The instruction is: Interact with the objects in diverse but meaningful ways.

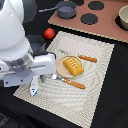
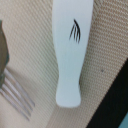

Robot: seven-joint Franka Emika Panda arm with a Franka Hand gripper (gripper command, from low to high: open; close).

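A white robot arm reaches low over a woven beige placemat (image 1: 95, 75). Its gripper (image 1: 34, 86) points down at a small white bottle (image 2: 71, 50) lying flat on the mat directly beneath it; the jaws are wide open. A fork (image 2: 17, 95) lies just beside the bottle. Farther off, a yellow ridged bread loaf (image 1: 73, 65) sits on a plate, with a red tomato (image 1: 49, 33) and a dark grey long-handled pot (image 1: 66, 8) well beyond.

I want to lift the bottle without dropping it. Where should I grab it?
Probably from straight above, pinching the bottle across its narrow waist. It lies flat on the mat, so only its long sides are free, and the waist is slimmest. Mind the fork close by.
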